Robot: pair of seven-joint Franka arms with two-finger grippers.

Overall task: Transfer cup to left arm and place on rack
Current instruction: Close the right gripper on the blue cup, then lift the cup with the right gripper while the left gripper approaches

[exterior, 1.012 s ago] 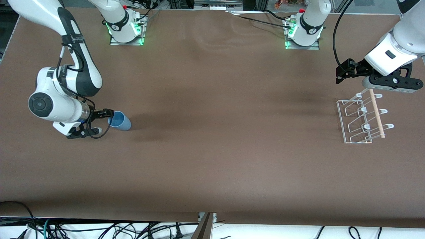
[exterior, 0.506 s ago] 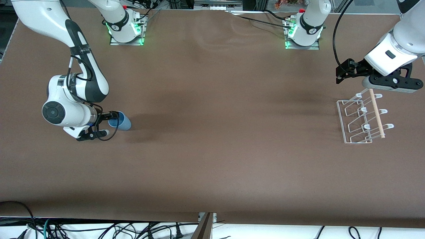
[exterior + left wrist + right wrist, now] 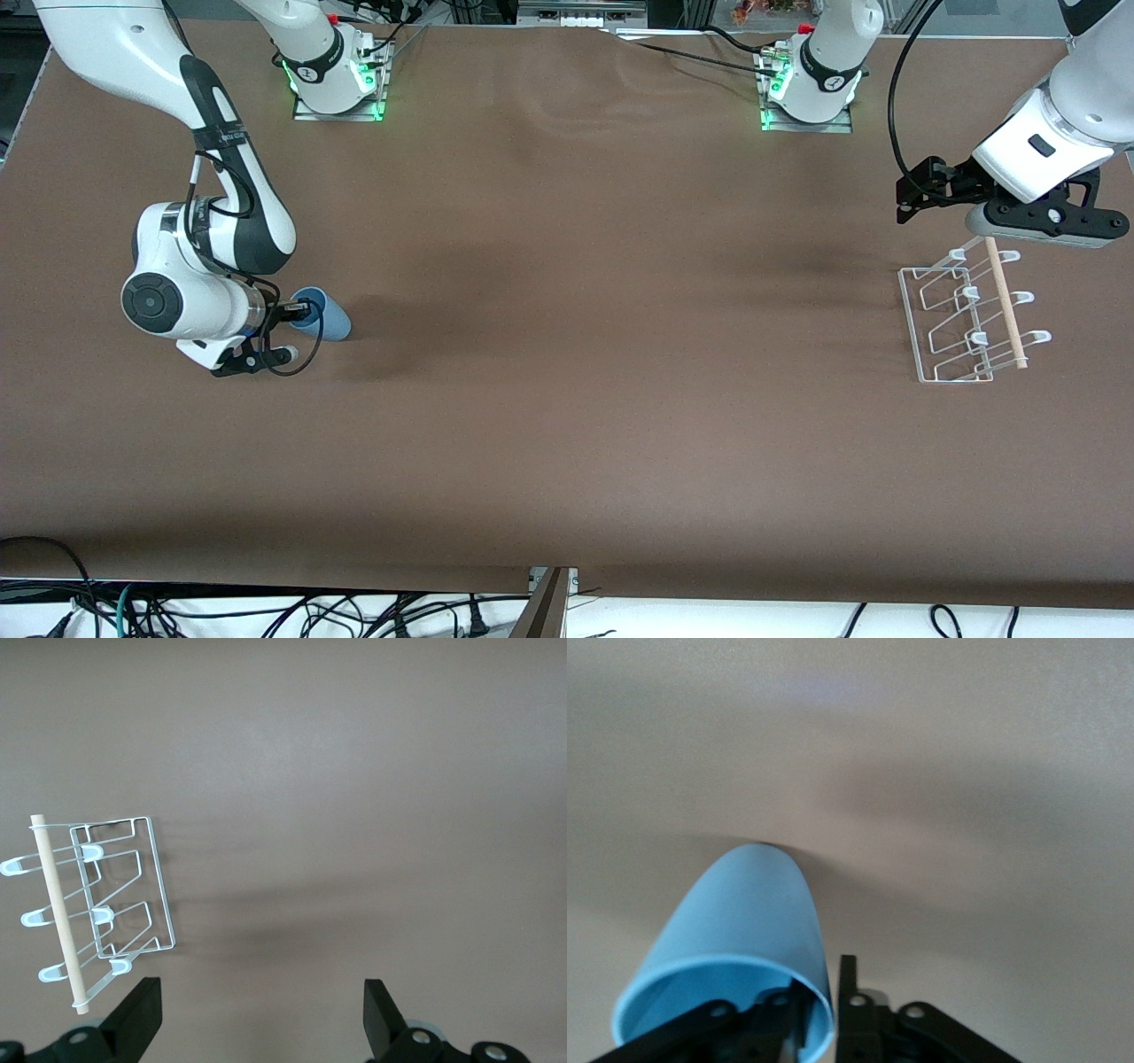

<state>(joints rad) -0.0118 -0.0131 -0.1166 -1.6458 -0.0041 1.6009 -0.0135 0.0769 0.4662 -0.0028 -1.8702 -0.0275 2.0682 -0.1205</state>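
On the table (image 3: 567, 399) toward the right arm's end, the cup (image 3: 324, 317) stands tilted. The right gripper (image 3: 301, 310) is at its rim; the front view hides the fingers, but the right wrist view shows one finger inside the cup (image 3: 744, 930) and one outside, pinching the wall. The left arm (image 3: 1054, 133) waits above the rack (image 3: 966, 310); only its wrist view shows the left gripper (image 3: 259, 1023) spread wide, holding nothing, with the rack (image 3: 115, 904) beside it.
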